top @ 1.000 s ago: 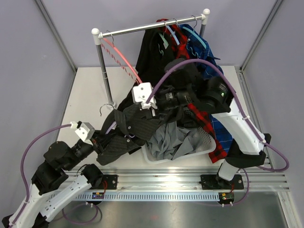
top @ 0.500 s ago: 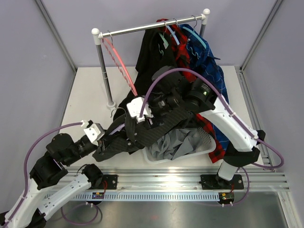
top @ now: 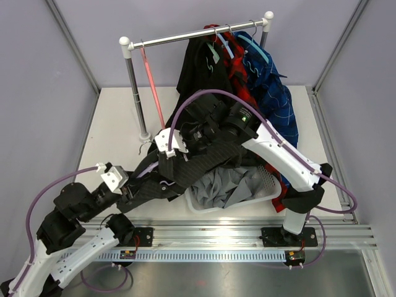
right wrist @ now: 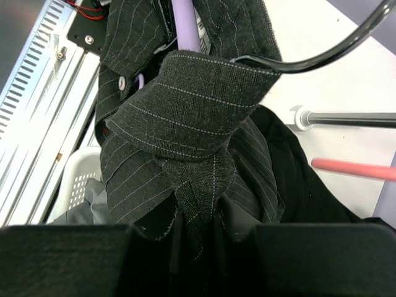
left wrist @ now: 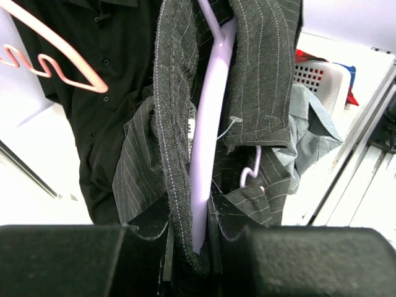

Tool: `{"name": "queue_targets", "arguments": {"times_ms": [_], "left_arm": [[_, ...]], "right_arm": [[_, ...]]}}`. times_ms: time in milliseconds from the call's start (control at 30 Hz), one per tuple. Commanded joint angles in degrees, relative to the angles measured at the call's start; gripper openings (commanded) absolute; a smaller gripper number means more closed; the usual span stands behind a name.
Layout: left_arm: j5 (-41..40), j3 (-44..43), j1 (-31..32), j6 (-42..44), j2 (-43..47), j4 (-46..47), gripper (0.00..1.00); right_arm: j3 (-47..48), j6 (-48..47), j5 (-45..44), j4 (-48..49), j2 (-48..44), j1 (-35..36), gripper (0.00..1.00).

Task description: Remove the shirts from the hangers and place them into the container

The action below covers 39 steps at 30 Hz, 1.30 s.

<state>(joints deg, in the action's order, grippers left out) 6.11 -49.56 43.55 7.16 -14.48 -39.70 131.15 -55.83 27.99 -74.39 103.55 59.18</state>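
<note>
A dark charcoal pinstriped shirt (top: 185,167) is stretched between both grippers, left of the container (top: 267,185), a white basket. My left gripper (left wrist: 192,238) is shut on the purple hanger (left wrist: 207,124) together with a hem of that shirt; from above it sits low at the left (top: 127,190). My right gripper (right wrist: 197,229) is shut on a bunched fold of the same shirt, over its middle (top: 168,166). A grey shirt (top: 223,185) lies in the basket. On the rail hang a black shirt (top: 198,68), a red plaid shirt (top: 238,71) and a blue plaid shirt (top: 275,96).
The white-and-steel rail (top: 198,34) spans the back, its left post (top: 137,99) standing on the table. A bare pink hanger (top: 151,80) hangs near that post. The red plaid shirt drapes over the basket's right end. The metal base track (top: 216,238) runs along the near edge.
My right arm swung left and toward the near edge, and its jaws closed on the pinstriped shirt. The pink hanger swung back to hang steeper. My left gripper kept its hold.
</note>
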Motion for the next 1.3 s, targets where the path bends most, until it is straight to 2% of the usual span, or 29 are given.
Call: {"name": "queue_targets", "arguments": {"times_ms": [0,33,133,167,200,233,267,367,433,667,767,867,1000,1267], "left_arm": [[-5.8,1.7,0.0,-3.0,1.6,10.6,0.00],[-8.3,3.0,0.0,-3.7,1.9,11.1,0.00],[-14.5,4.4,0.0,-6.8,2.7,12.7,0.01],[-16.2,4.5,0.0,-8.8,2.9,12.9,0.06],[-17.8,4.4,0.0,-11.3,3.1,12.8,0.15],[-20.9,4.1,0.0,-12.4,3.1,12.5,0.41],[-22.2,3.0,0.0,-15.0,3.2,11.4,0.55],[-26.0,0.0,0.0,-20.4,2.8,8.4,0.83],[-27.6,-1.5,0.0,-23.1,2.5,6.9,0.90],[-30.3,-6.2,0.0,-40.5,-0.6,-1.0,0.92],[-28.2,-4.7,0.0,-48.8,-4.0,-2.5,0.92],[-24.3,0.0,0.0,-54.7,-7.7,0.0,0.92],[-20.6,6.7,0.0,-58.2,-11.7,7.1,0.92],[-26.1,10.2,0.0,-55.8,-16.2,14.7,0.86]], "right_arm": [[2.0,0.5,2.0,-4.1,0.3,0.4,0.03],[1.8,2.0,0.3,-3.3,0.2,0.5,0.00],[1.2,6.9,-5.0,1.1,-0.3,0.2,0.00],[0.8,8.2,-6.0,3.7,-0.4,-0.4,0.00],[0.2,9.5,-6.7,5.1,-1.1,-0.8,0.00],[-1.1,11.7,-7.7,6.4,-1.6,-1.3,0.00],[-1.9,12.8,-8.3,9.4,-2.6,-1.7,0.00],[-5.7,17.2,-12.1,15.4,-4.4,-3.3,0.00],[-7.6,19.5,-14.7,17.7,-5.1,-3.7,0.00],[-8.7,25.2,-22.3,24.5,-5.3,-3.8,0.00],[-8.7,27.6,-24.7,26.7,-5.0,-3.8,0.00],[-8.5,29.1,-25.6,27.5,-4.6,-3.7,0.00],[-8.3,30.1,-25.4,27.6,-4.6,-3.8,0.00],[-10.4,30.0,-24.4,28.1,-6.3,-3.8,0.00]]}}
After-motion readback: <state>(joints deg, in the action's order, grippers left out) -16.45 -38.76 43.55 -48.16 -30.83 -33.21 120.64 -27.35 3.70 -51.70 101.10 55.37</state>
